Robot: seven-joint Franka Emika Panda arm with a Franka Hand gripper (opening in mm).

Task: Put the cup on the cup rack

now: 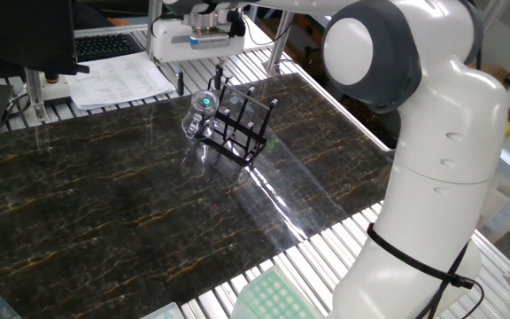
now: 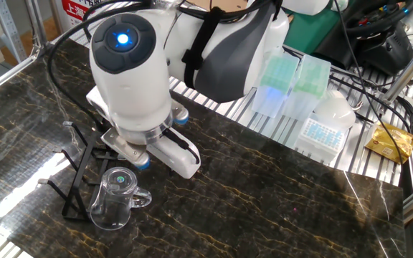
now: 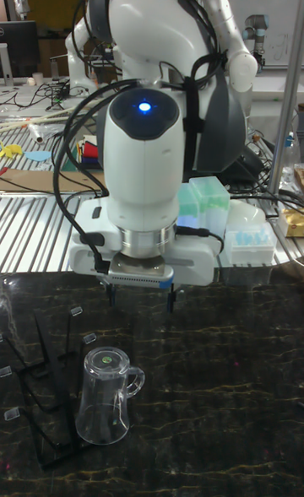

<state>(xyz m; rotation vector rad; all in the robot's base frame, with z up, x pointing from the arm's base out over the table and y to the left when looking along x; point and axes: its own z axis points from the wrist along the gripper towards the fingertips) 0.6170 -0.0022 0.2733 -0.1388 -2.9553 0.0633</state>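
The cup is a clear glass mug with its handle to the right in the tall view. It rests against the right end of the black wire cup rack. Whether a peg is inside it cannot be told. One fixed view shows the cup at the left end of the cup rack. The other fixed view has the cup just right of the cup rack. My gripper hangs open and empty above the cup, clear of it. In one fixed view the gripper sits just behind and above the cup.
The dark marble tabletop spreads around the rack. Papers and a keyboard lie behind it on the slatted bench. Pipette tip boxes stand on the bench beyond the table's edge. The robot's white base rises at the right.
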